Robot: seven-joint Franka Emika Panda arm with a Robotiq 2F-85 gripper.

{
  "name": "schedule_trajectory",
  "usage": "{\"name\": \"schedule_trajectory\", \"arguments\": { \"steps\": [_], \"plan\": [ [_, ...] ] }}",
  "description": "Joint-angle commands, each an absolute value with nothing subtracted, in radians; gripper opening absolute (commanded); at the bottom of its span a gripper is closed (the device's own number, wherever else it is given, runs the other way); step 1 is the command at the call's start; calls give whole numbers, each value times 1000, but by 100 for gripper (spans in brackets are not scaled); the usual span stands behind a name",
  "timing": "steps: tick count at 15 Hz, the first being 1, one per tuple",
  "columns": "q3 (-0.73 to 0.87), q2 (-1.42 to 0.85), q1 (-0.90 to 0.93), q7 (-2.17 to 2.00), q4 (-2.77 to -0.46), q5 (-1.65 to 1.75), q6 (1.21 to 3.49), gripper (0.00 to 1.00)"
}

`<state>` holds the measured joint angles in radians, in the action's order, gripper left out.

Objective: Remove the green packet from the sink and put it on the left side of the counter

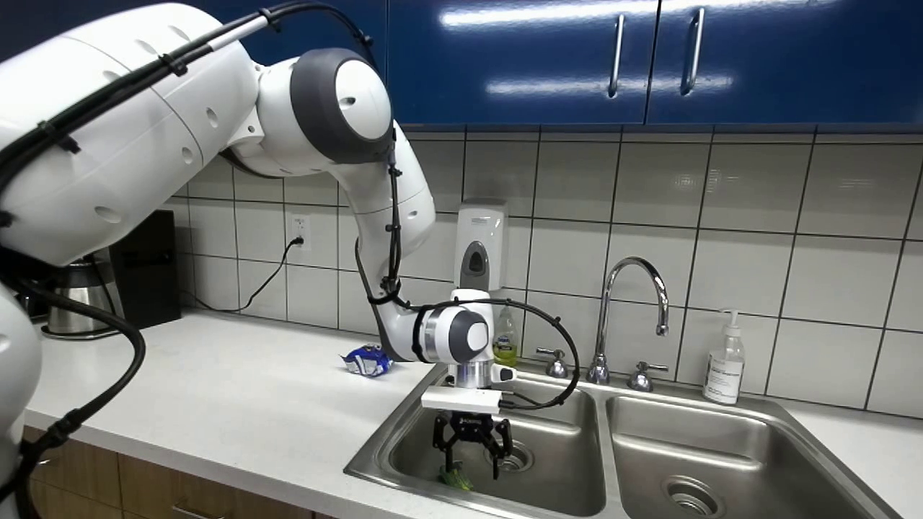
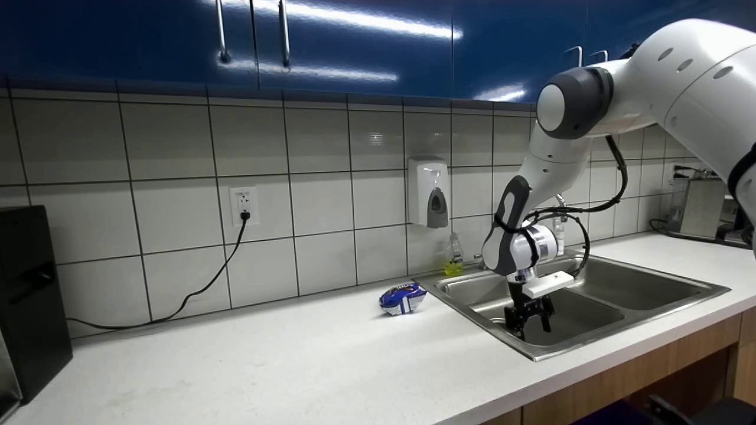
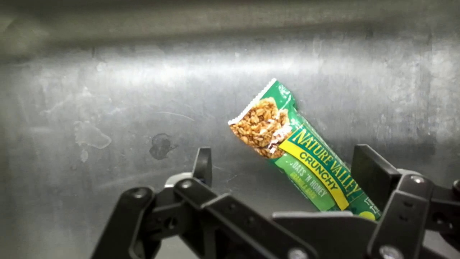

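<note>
Nature Valley granola bar [image 3: 309, 158] lies aslant on the floor of the stainless-steel sink [image 1: 604, 432], ungripped. Jaws wide apart close by, probably so as to straddle it (it crowds one finger [image 3: 372, 174]; touching or not, can't tell). Slant likely wants a turn before closing, then a lift to the counter [image 2: 236, 366].

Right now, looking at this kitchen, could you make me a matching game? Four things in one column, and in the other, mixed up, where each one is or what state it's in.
Things:
1. green packet
2. blue-and-white packet
3. end effector
4. white dispenser

Places and states:
A. resting on the counter
B. mounted on the tiled wall
C. lying in the sink
D. spread open, gripping nothing

Right pairs: 1-C, 2-A, 3-D, 4-B
</note>
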<state>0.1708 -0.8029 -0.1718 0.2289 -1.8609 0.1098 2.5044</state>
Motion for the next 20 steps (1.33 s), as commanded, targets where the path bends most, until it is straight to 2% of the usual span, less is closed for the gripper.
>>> {"name": "schedule_trajectory", "arguments": {
  "steps": [1, 11, 20],
  "plan": [
    [147, -775, -186, 293, -1886, 177, 2514, 100],
    [46, -770, -265, 629, -1900, 240, 2506, 100],
    [53, -767, -284, 820, -1918, 258, 2518, 100]
  ]
}}
